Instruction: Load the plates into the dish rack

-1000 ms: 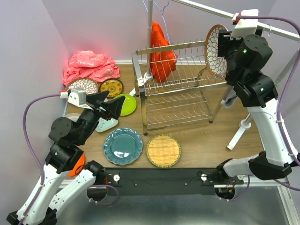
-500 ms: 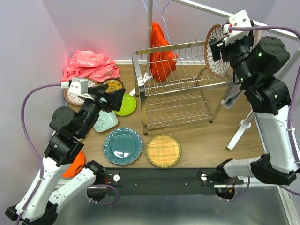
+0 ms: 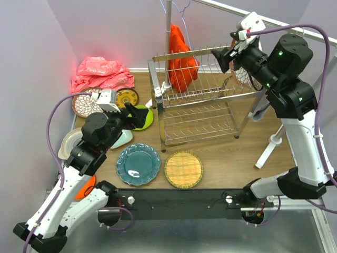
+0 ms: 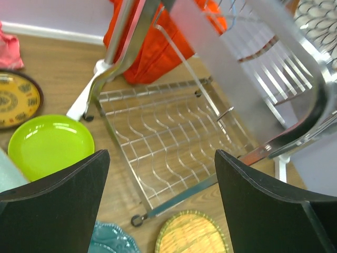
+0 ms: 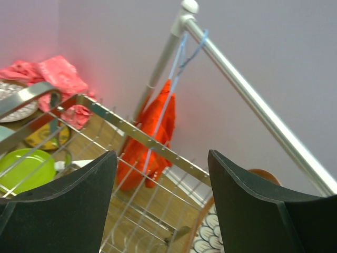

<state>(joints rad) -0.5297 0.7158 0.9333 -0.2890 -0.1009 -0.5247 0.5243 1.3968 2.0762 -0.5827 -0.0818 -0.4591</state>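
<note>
End effectors spread, empty: left (image 3: pixel 138 113) high above lime plate (image 4: pixel 50 145), right (image 3: pixel 226 55) above dish rack (image 3: pixel 202 87) rail.

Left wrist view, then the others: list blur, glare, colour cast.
Left wrist view: the rack frame, close to the lens, is a pale blurred bar; the green plate shows white glare. Top view: red glow tints the wall above the pink cloth. Right wrist view: same red tint at left.
</note>
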